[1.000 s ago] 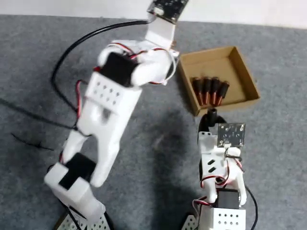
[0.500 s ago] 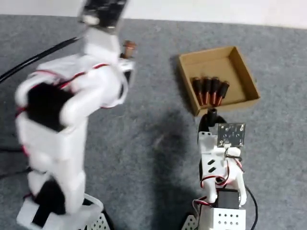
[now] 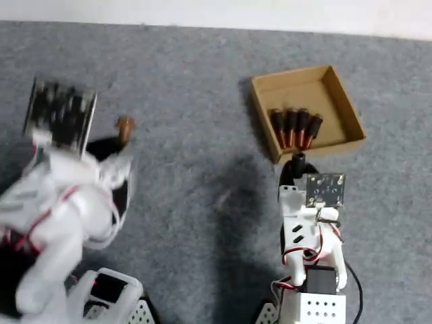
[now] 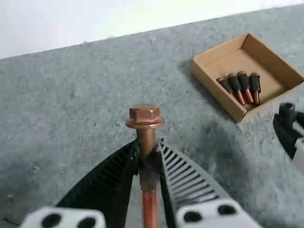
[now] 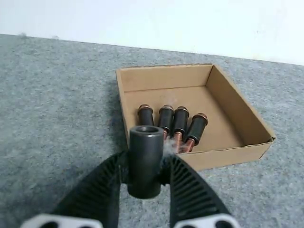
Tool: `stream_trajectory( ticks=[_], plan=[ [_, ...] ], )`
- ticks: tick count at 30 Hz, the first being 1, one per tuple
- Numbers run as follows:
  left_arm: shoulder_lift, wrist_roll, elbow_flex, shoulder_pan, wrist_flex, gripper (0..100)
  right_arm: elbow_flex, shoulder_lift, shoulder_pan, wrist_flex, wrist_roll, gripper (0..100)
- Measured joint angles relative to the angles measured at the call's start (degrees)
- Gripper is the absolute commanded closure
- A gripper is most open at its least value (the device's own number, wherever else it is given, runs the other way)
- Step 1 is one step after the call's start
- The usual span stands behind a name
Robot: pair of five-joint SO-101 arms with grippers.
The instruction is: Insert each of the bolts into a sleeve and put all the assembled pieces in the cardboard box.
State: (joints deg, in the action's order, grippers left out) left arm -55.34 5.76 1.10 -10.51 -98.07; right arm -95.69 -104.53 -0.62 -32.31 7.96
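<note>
My left gripper (image 4: 148, 154) is shut on a copper bolt (image 4: 146, 129), hex head pointing away from the wrist. From above, the bolt (image 3: 124, 127) sticks out of the left arm at the left side of the table. My right gripper (image 5: 145, 176) is shut on a dark grey sleeve (image 5: 145, 159), held upright with its bore showing. In the high view the sleeve (image 3: 298, 162) sits just in front of the cardboard box (image 3: 341, 94). Several assembled pieces (image 3: 294, 128) lie side by side in the box, also seen as assembled pieces (image 5: 171, 121) from the right wrist.
Grey carpet-like matting (image 3: 202, 101) covers the table between the two arms. A white wall edge (image 3: 216, 13) runs along the far side. The arm bases (image 3: 310, 307) stand at the near edge.
The left arm has swung from beside the box far to the left and pulled back, carrying the bolt with it. The right arm and the sleeve have stayed still.
</note>
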Motion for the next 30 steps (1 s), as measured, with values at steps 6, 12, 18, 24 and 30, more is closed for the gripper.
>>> stream_trajectory(
  ticks=[6,12,18,24,30],
  plan=[
    [-20.2,0.0,-27.9,0.0,9.6,100,0.0,0.0,0.0,0.0,0.0,99.4],
    [-40.8,-5.8,-54.9,-0.1,20.6,100,0.0,0.0,0.0,0.0,0.0,99.4],
    [-47.7,-9.8,-72.9,-0.1,30.2,100,0.0,0.0,0.0,0.0,0.0,99.4],
    [-47.7,-9.5,-82.9,-0.2,47.9,100,0.0,0.0,-2.2,0.0,0.0,99.4],
    [-47.7,1.0,-94.9,-0.2,62.9,100,0.0,0.0,-6.3,0.0,0.0,99.4]
  ],
)
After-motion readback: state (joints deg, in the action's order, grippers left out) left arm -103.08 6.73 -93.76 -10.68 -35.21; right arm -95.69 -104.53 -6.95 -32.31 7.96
